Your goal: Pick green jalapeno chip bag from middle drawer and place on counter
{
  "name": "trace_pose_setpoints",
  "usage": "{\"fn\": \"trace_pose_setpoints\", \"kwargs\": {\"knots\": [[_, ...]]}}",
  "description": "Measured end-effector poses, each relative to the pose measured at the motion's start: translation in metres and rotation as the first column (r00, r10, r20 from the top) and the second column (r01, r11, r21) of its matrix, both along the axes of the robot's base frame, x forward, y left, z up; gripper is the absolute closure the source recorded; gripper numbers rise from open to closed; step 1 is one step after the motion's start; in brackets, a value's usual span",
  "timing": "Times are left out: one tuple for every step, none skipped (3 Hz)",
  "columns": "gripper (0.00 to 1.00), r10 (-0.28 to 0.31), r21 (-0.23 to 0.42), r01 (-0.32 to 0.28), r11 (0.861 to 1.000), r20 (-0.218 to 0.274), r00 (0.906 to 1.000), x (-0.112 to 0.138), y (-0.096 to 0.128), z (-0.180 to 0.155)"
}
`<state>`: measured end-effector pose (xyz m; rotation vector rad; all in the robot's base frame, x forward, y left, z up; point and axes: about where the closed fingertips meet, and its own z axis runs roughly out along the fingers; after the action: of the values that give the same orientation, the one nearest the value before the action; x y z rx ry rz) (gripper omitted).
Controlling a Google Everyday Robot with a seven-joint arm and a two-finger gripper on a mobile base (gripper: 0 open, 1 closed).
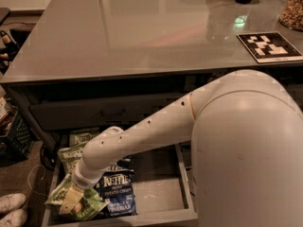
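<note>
Presently my hand (75, 195) is down in the middle drawer (161, 193), front left, against the green jalapeno chip bag (87, 207); whether it grips, I cannot tell. Bag not yet out. Outstanding: lift, carry, placement on the counter (142, 32).

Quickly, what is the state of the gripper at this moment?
Gripper: down at the green jalapeno chip bag, front left of the middle drawer; whether it is open, closed or holding the bag cannot be told.
</note>
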<state>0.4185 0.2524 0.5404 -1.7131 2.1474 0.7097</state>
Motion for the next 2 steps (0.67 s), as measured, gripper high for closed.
{"fn": "trace_pose_setpoints", "kwargs": {"knots": [[0.39,0.000,0.000,0.000,1.000,0.000,1.0000,0.0000,0.0000,0.0000],[0.38,0.000,0.000,0.000,1.000,0.000,1.0000,0.0000,0.0000,0.0000]]}}
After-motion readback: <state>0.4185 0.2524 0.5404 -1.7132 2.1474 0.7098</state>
